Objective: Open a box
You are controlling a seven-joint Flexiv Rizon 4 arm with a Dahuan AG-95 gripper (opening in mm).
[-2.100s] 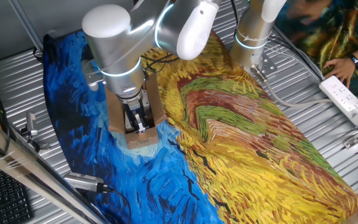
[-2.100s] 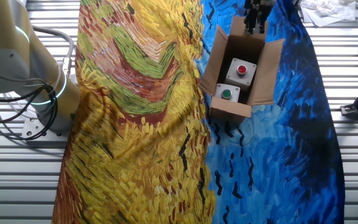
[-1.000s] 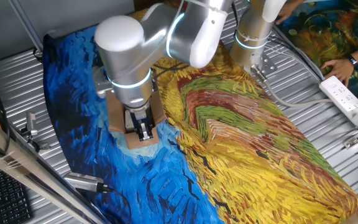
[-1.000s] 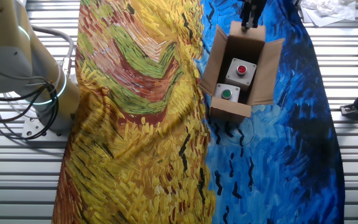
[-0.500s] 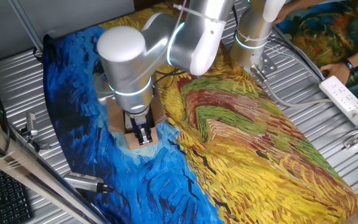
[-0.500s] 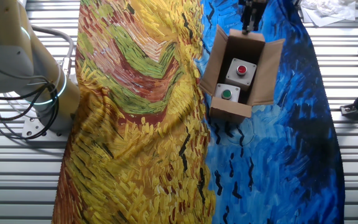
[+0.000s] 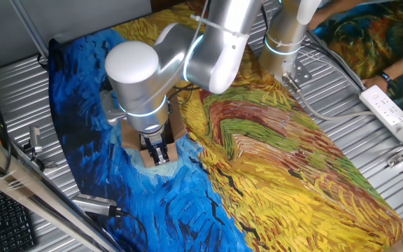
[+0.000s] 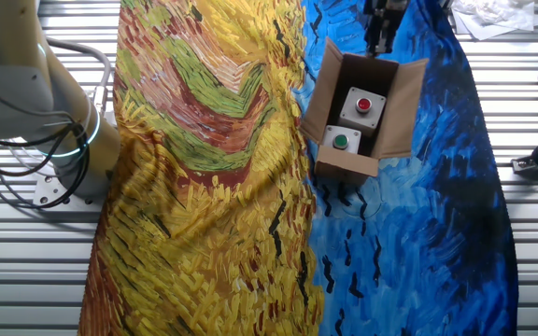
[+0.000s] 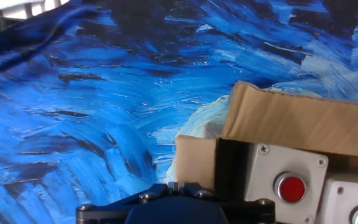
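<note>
The small oblong brown cardboard box (image 8: 361, 112) sits on the blue half of the painted cloth (image 8: 213, 233) that covers the ribbed metal table (image 8: 530, 271), just beside the seam where the yellow half begins, its flaps spread outward. Inside it lie two white button units, the red push-button (image 8: 363, 104) toward the gripper's end and the green push-button (image 8: 341, 141) toward the opposite end. The black two-finger gripper (image 8: 379, 37) stands at the box's end flap, while the silver robot arm's base (image 8: 59, 140) stands off the cloth's yellow side, well apart from the box, and a white power strip (image 7: 392, 112) lies on the table beyond the yellow edge.
</note>
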